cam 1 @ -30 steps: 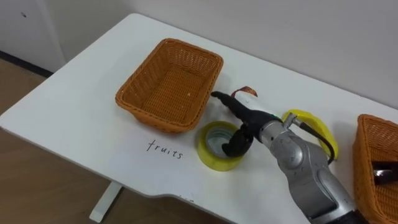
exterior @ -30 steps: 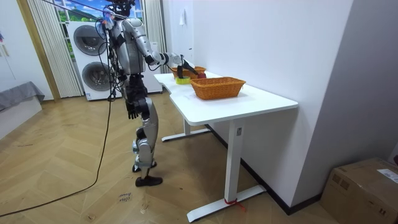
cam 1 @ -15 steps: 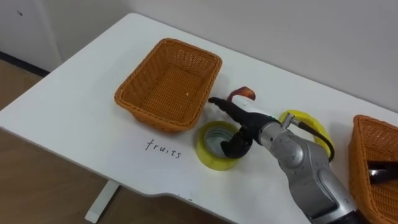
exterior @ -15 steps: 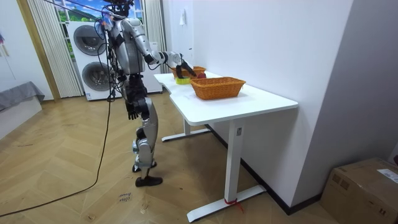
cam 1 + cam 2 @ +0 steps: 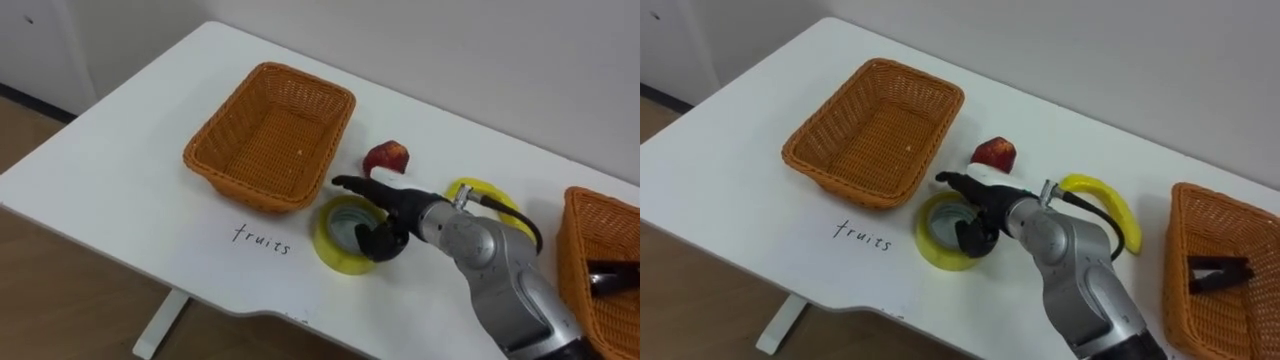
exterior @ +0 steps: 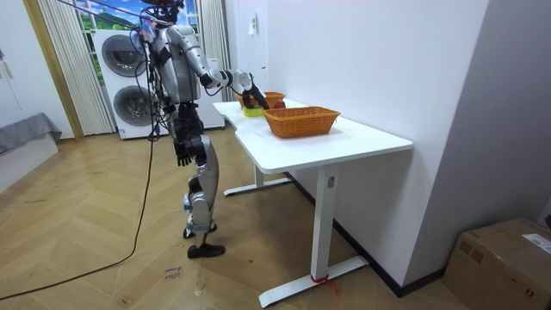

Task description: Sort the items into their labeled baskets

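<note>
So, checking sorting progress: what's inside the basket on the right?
A black clip-like item lies in the basket; the basket's right part is cut off by the picture's edge, so unseen.

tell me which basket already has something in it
The basket at the robot's right, with a dark object lying inside; the left basket holds nothing.

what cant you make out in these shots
- Tape roll: eye views; the right hand covers its far side.
- Banana: eye views; the right arm hides its middle.
- Dark item in the right basket: too small to identify; the basket is cut by the picture's edge.
- Left hand: room view; too small to read.
</note>
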Available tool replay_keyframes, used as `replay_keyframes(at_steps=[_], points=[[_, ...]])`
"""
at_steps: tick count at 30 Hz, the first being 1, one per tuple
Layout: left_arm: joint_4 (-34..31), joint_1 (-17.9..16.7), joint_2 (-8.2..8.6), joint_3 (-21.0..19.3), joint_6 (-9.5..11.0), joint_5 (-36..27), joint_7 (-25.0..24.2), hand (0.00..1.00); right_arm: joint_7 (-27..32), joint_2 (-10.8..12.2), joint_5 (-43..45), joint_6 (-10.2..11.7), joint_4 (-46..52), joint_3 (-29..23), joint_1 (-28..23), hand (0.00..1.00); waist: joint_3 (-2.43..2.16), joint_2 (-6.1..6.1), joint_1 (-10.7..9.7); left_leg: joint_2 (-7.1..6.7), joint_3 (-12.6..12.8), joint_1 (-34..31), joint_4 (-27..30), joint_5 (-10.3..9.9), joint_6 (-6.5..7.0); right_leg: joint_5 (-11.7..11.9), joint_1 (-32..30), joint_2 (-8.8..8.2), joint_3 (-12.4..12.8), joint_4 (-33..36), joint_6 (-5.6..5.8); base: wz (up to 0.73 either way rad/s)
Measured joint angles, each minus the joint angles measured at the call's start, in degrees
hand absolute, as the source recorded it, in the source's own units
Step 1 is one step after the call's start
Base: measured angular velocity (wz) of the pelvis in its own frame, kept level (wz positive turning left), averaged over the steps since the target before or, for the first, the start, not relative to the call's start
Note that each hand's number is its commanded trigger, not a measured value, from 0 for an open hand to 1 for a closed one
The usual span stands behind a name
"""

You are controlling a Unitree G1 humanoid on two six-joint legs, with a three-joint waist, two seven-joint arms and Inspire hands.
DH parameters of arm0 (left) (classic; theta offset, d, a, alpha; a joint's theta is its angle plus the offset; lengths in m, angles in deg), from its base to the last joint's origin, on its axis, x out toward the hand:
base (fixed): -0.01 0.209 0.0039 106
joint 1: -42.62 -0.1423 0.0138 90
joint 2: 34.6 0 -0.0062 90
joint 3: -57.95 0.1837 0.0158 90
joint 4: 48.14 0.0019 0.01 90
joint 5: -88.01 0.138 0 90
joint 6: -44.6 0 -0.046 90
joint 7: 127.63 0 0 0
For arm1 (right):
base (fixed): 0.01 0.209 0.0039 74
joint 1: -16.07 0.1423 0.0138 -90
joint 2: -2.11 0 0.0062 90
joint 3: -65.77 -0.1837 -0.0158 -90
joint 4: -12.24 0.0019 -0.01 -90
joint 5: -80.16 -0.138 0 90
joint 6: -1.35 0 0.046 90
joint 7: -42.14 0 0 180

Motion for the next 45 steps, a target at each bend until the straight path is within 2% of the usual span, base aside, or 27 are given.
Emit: replay_keyframes(at_steps=[10, 12, 13, 14, 23, 28, 45], points=[[0.26, -0.03, -0.25, 0.01, -1.22, 0.17, -0.03, 0.0, -2.65, -0.14, 0.94, -2.51, 0.72, 0.33, 0.03, 0.0, 0.11, -0.22, 0.88, 0.05, 0.0, -0.04, -0.02, 0.1, -0.14, 0.09, -0.05, 0.06, -0.17, 0.0, -0.15, 0.0], [0.26, -0.03, -0.25, 0.0, -1.29, 0.14, -0.02, 0.0, -2.93, -0.25, 1.09, -2.92, 0.87, 0.35, 0.03, 0.28, 0.1, -0.28, 1.23, 0.06, 0.0, -0.04, -0.01, 0.11, -0.15, 0.1, -0.04, 0.07, -0.19, 0.0, -0.16, 0.0], [0.26, -0.03, -0.25, 0.0, -1.29, 0.14, -0.01, 0.0, -2.97, -0.4, 1.12, -2.92, 0.86, 0.35, 0.04, 0.78, 0.11, -0.34, 1.36, 0.06, -0.01, -0.05, -0.01, 0.12, -0.17, 0.1, -0.04, 0.07, -0.19, 0.0, -0.17, 0.0], [0.26, -0.03, -0.26, 0.0, -1.29, 0.15, -0.01, 0.0, -2.97, -0.41, 1.17, -2.93, 0.85, 0.35, 0.04, 1.0, 0.12, -0.39, 1.42, 0.06, -0.01, -0.05, -0.01, 0.14, -0.18, 0.11, -0.04, 0.08, -0.19, 0.0, -0.18, 0.0], [1.04, 0.23, -0.41, -0.01, -1.29, 0.19, 0.0, 0.0, -2.28, -0.4, 2.32, -2.95, 0.72, 0.49, 1.17, 1.0, 0.14, -0.63, 1.71, 0.05, -0.15, -0.07, -0.06, 0.17, -0.16, 0.12, -0.05, 0.07, -0.25, 0.0, -0.2, 0.0], [1.28, 0.38, -0.42, -0.01, -1.31, 0.22, 0.02, 0.0, -2.5, -0.33, 3.23, -3.0, -0.4, 2.82, 1.09, 1.0, 0.16, -0.78, 1.82, 0.05, -0.19, -0.1, -0.09, 0.17, -0.14, 0.12, -0.07, 0.06, -0.27, -0.03, -0.19, 0.0], [2.16, 1.18, -0.69, -0.02, -1.26, 0.21, 1.26, 0.0, -3.64, -0.34, 2.95, -2.88, -0.39, 2.77, 1.03, 1.0, 0.14, -0.72, 1.65, 0.05, -0.15, -0.05, -0.14, 0.2, -0.13, 0.12, -0.12, 0.04, -0.12, -0.1, -0.19, 0.0]])
